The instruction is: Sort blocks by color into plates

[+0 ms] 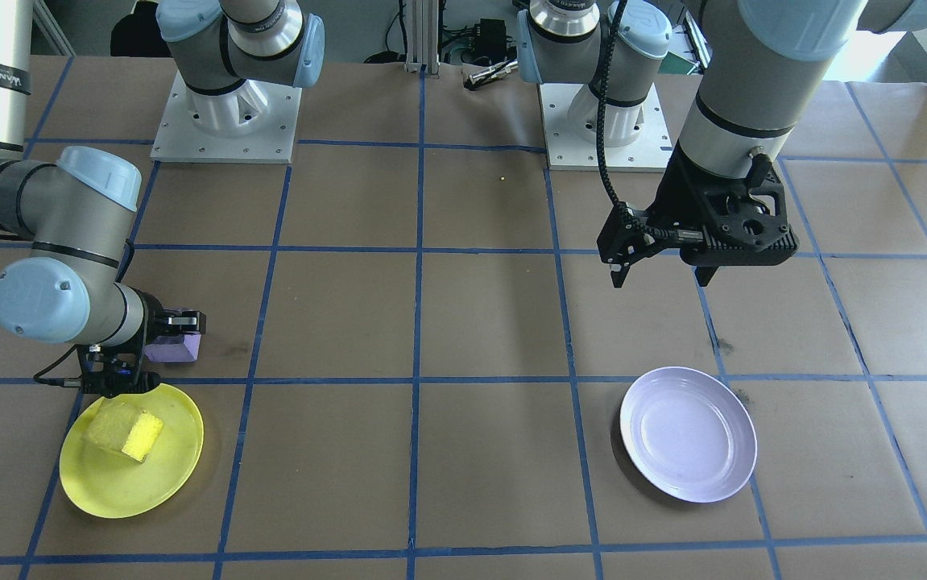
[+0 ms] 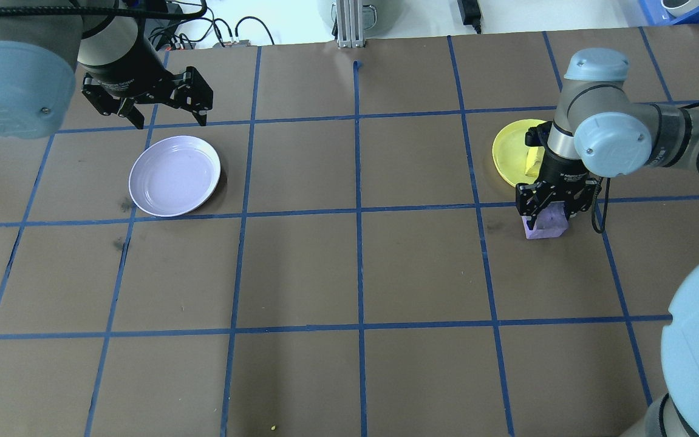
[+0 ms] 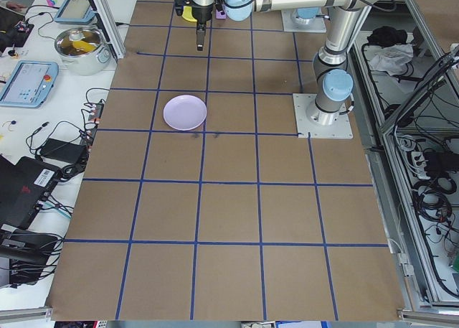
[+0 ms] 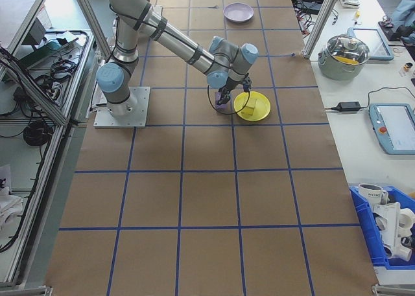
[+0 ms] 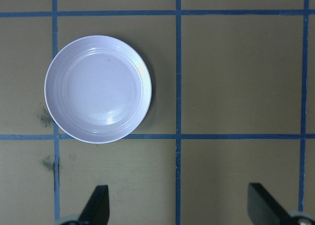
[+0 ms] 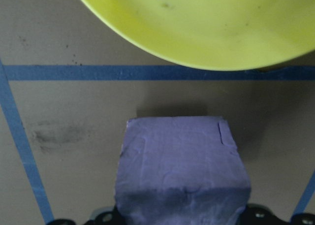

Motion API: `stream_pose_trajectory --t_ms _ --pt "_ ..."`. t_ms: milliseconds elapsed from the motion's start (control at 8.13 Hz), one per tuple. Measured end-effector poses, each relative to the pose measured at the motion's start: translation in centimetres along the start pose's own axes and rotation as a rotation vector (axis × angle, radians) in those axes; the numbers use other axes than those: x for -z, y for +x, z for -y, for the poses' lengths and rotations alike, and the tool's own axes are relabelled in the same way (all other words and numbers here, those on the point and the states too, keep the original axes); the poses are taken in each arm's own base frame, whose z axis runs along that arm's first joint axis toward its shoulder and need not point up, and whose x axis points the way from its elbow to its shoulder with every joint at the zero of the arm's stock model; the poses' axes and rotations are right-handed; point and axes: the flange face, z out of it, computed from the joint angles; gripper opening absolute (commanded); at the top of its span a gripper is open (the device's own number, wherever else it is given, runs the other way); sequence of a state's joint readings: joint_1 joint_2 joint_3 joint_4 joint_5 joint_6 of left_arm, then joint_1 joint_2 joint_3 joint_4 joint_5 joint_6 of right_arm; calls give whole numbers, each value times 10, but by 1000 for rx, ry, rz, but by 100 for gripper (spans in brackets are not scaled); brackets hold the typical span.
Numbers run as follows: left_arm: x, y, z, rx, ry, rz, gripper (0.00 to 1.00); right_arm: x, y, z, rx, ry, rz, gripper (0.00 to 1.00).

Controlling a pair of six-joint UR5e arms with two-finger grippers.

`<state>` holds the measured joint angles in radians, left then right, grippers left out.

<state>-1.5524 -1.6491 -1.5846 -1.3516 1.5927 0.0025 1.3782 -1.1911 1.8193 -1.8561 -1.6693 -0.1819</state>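
Note:
The yellow block (image 1: 123, 433) lies in the yellow plate (image 1: 109, 491). Just beside that plate's rim, the purple block (image 1: 173, 348) sits between the fingers of my right gripper (image 1: 179, 329), which is shut on it. In the right wrist view the purple block (image 6: 182, 171) fills the lower middle, with the yellow plate (image 6: 206, 28) behind it. I cannot tell whether the block touches the table. The lavender plate (image 2: 174, 176) holds nothing. My left gripper (image 2: 171, 121) hangs open above the table just beyond it, and the left wrist view shows the lavender plate (image 5: 98, 89) ahead of both fingertips (image 5: 98, 205).
Brown paper with a blue tape grid (image 2: 358, 212) covers the table. The two arm bases (image 1: 225, 121) (image 1: 604, 129) stand at the robot's edge. A side bench with a pot (image 4: 350, 50), tablets and cables runs along the far edge.

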Motion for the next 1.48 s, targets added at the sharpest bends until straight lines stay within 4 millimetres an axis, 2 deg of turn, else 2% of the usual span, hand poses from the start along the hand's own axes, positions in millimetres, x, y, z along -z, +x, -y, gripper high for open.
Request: stream_pose_trajectory --t_ms 123,246,369,615,861,984,1107,1230,1352,1475 --pt "0 0 0 0 -1 0 100 13 -4 -5 -24 25 19 19" --pt "-1 0 0 1 -1 0 100 30 -22 -14 -44 56 66 19" --pt "-1 0 0 2 -2 0 100 43 -54 -22 -57 80 97 22" --pt "-2 0 0 4 -3 0 100 65 -144 -37 -56 122 106 22" --pt "-1 -1 0 3 -2 1 100 77 -243 -62 -24 156 153 25" --pt "-1 -1 1 2 -3 0 100 73 -289 -69 6 181 164 31" --pt "-2 -1 1 1 -4 -1 100 64 -331 -72 32 198 168 31" --pt "-3 -1 1 2 -10 0 100 53 -366 -73 57 206 165 33" --pt "-6 -1 1 5 -18 2 100 40 -392 -69 75 207 157 66" --pt "-7 -1 0 6 -26 3 100 28 -408 -65 87 210 145 78"
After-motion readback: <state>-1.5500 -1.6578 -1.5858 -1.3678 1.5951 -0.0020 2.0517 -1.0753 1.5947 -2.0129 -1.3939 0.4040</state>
